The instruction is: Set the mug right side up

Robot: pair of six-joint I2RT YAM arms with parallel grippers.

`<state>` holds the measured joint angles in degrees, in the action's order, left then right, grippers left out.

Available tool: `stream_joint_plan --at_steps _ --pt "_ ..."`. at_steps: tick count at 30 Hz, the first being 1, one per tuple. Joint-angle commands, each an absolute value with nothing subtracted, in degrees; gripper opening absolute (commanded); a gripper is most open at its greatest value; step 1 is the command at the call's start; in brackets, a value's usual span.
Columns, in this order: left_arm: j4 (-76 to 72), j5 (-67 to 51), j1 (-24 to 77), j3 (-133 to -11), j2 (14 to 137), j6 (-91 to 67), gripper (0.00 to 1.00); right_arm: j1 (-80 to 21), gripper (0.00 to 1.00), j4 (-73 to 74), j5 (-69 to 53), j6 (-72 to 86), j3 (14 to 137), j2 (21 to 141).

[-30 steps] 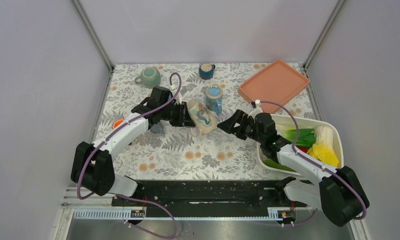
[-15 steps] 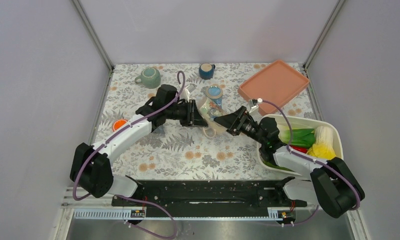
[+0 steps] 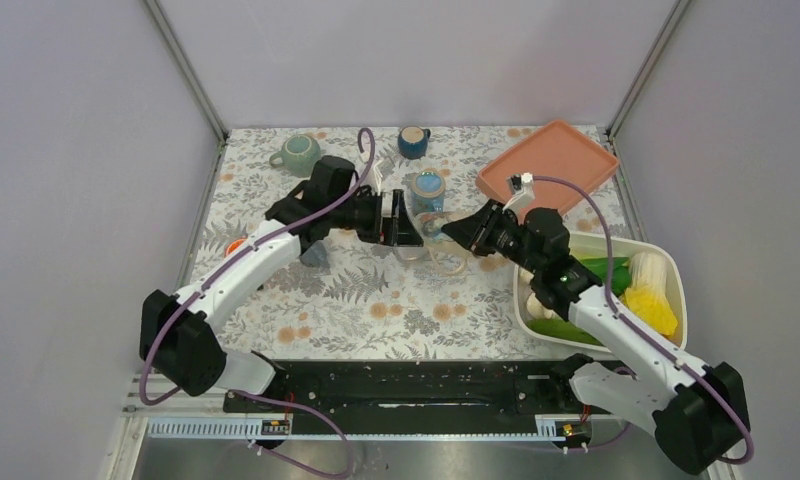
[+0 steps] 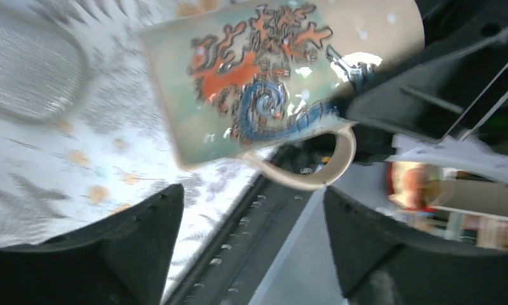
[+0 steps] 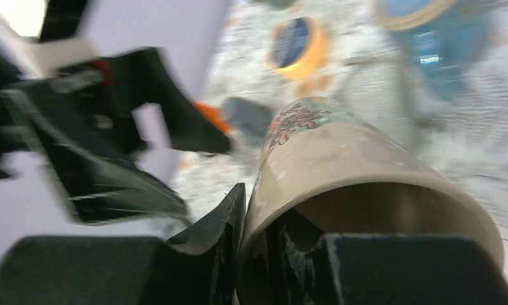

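Mug [image 5: 340, 165]: beige, tilted, open mouth toward the camera; orange pattern on a greenish band at the far end.
Right gripper [image 5: 258, 222]: clamped on the mug's rim, one dark finger outside at the left, the other inside the mouth.
Left gripper [image 5: 197, 178]: black, blurred, at the left; jaws spread wide, apart from the mug.
Light blue mug [image 5: 442, 38]: top right, cut by the edge.
Dark blue cup [image 5: 296, 41]: top centre, round blue face inside a yellow-orange ring.
Orange object [image 5: 210, 114] and grey object [image 5: 248, 117]: small, side by side, too blurred to name.
Tablecloth [image 5: 480, 127]: pale, floral.
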<state>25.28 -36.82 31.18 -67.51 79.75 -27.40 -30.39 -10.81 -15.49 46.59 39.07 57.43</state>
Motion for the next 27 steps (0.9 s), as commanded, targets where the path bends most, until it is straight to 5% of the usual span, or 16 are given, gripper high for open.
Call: stream_joint_plan --at_steps 1,8,20,27 --pt "33.2 -21.5 29.9 -74.1 76.1 -7.4 0.99 -30.0 0.0 18.3 3.1 23.2 54.4 52.7" --pt "40.9 -13.1 30.0 -76.1 74.0 6.1 0.99 -27.8 0.0 39.7 19.1 5.3 74.3 62.5" --pt "47.6 -6.9 25.6 -82.8 81.9 14.8 0.99 -0.6 0.0 52.0 12.6 -1.9 113.4 102.6" --pt "48.6 -2.4 22.3 -82.9 83.6 14.7 0.99 4.7 0.0 62.2 12.7 -3.3 157.8 133.1"
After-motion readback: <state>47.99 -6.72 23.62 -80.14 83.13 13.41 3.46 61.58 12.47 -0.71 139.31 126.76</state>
